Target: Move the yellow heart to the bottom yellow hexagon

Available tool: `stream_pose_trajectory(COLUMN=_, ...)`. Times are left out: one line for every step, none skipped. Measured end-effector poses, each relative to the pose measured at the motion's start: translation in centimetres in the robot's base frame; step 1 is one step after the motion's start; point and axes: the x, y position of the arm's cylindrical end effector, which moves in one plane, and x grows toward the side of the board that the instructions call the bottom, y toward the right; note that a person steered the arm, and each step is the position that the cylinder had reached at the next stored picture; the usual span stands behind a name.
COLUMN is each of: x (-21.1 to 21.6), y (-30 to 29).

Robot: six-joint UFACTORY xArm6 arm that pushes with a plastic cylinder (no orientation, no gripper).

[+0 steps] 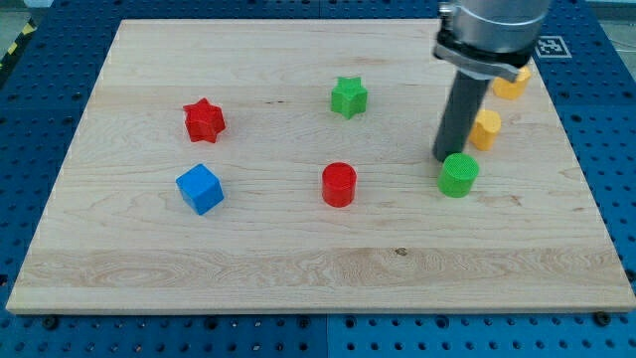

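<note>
1. Landmark = green cylinder (458, 174), standing upright on the wooden tabletop (298, 268), toward the view's right.
2. Arm has no jaws, so no open/closed state to tell; it ends in a straight dark rod. The tip (443, 159) sits just up-left of the green cylinder, very close, contact can't be told.
3. Rod rises straight up from there to a grey/black mount at the view's top, which hides part of the blocks behind it.
4. Yellow block (486, 129), just up-right of the green cylinder, near it but apart; also just right of the rod. Shape unclear, could be heart or hexagon, can't tell.
5. Second yellow block (511, 84), further up-right of the green cylinder, partly covered by the arm's mount; shape also unclear. So which yellow is the task's heart can't be said; both sit up-right of the cylinder, near each other w/ a gap between.
6. Red cylinder (339, 184), left of the green cylinder, roughly level w/ it, well apart.
7. Green star (349, 96), up-left of the green cylinder, well apart.
8. Blue cube (200, 189), far left of the green cylinder, slightly lower.
9. Red star (204, 120), far left & higher than the green cylinder, just above the blue cube.
</note>
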Motion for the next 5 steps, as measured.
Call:
stream_pose_trajectory(x=-2.1, y=4.9)
stream_pose_trajectory(x=-3.8, y=9.6)
stream_pose_trajectory(x=-2.9, y=9.2)
stream_pose_trajectory(x=-1.3, y=6.4)
stream_pose_trajectory(x=-1.3, y=3.3)
